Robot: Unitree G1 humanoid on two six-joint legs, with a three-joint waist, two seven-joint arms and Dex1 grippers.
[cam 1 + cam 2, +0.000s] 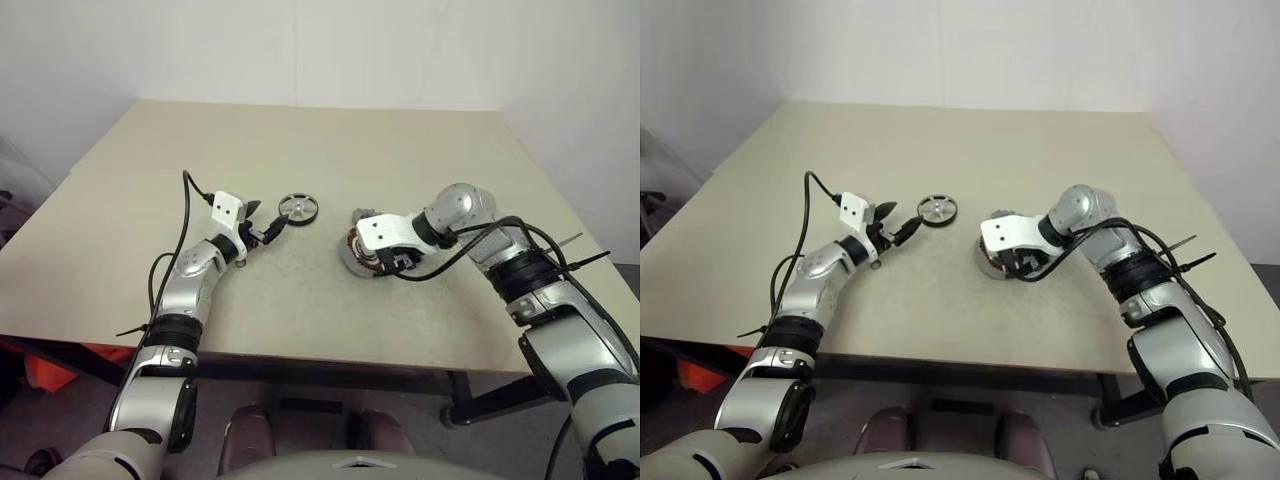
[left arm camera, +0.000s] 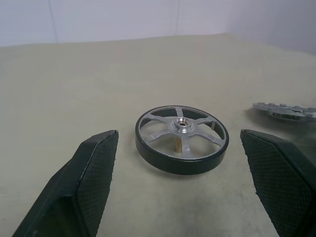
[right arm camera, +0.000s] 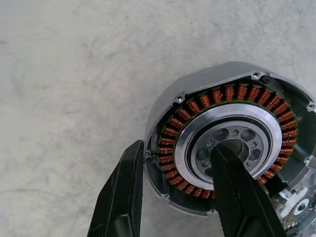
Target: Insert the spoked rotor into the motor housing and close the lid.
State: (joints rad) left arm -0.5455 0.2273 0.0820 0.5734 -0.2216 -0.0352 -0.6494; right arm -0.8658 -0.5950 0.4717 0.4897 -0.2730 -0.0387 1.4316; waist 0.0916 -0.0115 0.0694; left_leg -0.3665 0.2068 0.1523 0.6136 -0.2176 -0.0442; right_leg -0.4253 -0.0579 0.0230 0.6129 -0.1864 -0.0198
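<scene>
On your left, the left gripper [image 1: 268, 232] stands wide open and level, holding nothing; the wheel [image 1: 298, 208] lies flat on the table [image 1: 300, 140] just beyond its fingertips. From the wrist you see what the head views blur: six silver spokes, a centre hub and a black rim, with the wheel sitting apart from both pads [image 2: 96, 170]. At the far edge of that view a grey notched edge [image 2: 286, 109] is cut off, too little to identify. To the right, the right gripper [image 3: 177, 163] hides most of the motor cup [image 1: 992, 262] from above. Its wrist view shows the copper coils and one finger outside the wall, one inside the centre, gripping the cup's near side.
</scene>
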